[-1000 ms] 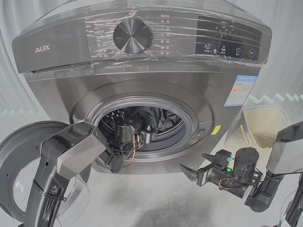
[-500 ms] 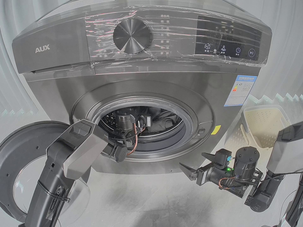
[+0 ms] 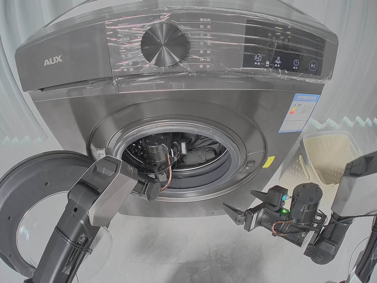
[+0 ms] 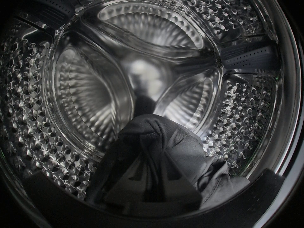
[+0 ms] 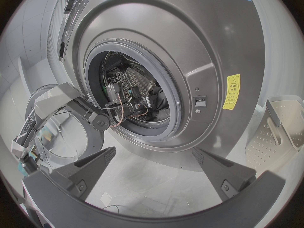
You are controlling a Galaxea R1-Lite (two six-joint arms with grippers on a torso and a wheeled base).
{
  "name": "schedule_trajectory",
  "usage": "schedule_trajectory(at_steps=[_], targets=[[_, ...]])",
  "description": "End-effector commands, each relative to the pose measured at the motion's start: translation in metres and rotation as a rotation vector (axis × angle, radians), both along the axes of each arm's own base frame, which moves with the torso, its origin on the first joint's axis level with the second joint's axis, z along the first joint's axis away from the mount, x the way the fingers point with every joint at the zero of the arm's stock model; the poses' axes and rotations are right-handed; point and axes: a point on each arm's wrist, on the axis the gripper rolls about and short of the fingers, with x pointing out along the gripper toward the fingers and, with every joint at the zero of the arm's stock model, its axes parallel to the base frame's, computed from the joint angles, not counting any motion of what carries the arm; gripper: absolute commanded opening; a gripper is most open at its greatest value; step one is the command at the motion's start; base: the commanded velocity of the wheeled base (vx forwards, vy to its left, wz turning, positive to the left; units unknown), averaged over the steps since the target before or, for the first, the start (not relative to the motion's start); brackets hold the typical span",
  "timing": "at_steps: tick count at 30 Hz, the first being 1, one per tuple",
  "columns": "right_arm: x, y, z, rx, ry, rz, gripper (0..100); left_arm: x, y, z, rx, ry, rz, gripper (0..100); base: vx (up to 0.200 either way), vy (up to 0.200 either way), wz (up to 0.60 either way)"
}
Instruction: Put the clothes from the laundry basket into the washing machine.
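1. The dark garment [image 4: 164,155] is bunched up in the drum [image 4: 38,111], right in front of the left gripper [image 3: 183,147], which is inside the washing machine [image 3: 70,114]. Honestly can't tell if it's clamping the cloth.
2. The right gripper [image 3: 240,201] hangs outside, fingers spread wide and empty, just below the opening.
3. The laundry basket [image 3: 333,154] is behind that gripper.
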Motion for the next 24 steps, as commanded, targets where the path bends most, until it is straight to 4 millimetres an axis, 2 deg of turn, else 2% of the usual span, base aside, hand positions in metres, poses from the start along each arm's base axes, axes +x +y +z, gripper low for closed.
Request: schedule_trajectory(at_steps=[1, 4, 15, 19, 24], targets=[[0.000, 0.000, -0.001, -0.003, 0.004, 0.001, 100, -0.003, -0.002, -0.005, 0.002, 0.018, -0.007, 100, 0.000, 0.000, 0.00], [-0.001, 0.000, -0.002, -0.004, 0.005, 0.002, 100, -0.013, -0.006, 0.007, -0.013, 0.032, -0.022, 100, 0.000, 0.000, 0.00], [-0.001, -0.001, -0.002, -0.008, 0.010, -0.001, 100, -0.075, -0.018, 0.028, 0.042, 0.140, -0.084, 100, 0.000, 0.000, 0.00], [0.000, -0.002, -0.002, -0.008, 0.010, -0.006, 100, -0.094, -0.021, 0.029, 0.055, 0.151, -0.100, 100, 0.000, 0.000, 0.00], [0.001, -0.004, -0.002, -0.007, 0.009, -0.012, 100, -0.132, -0.025, 0.029, 0.088, 0.188, -0.154, 100, 0.000, 0.000, 0.00]])
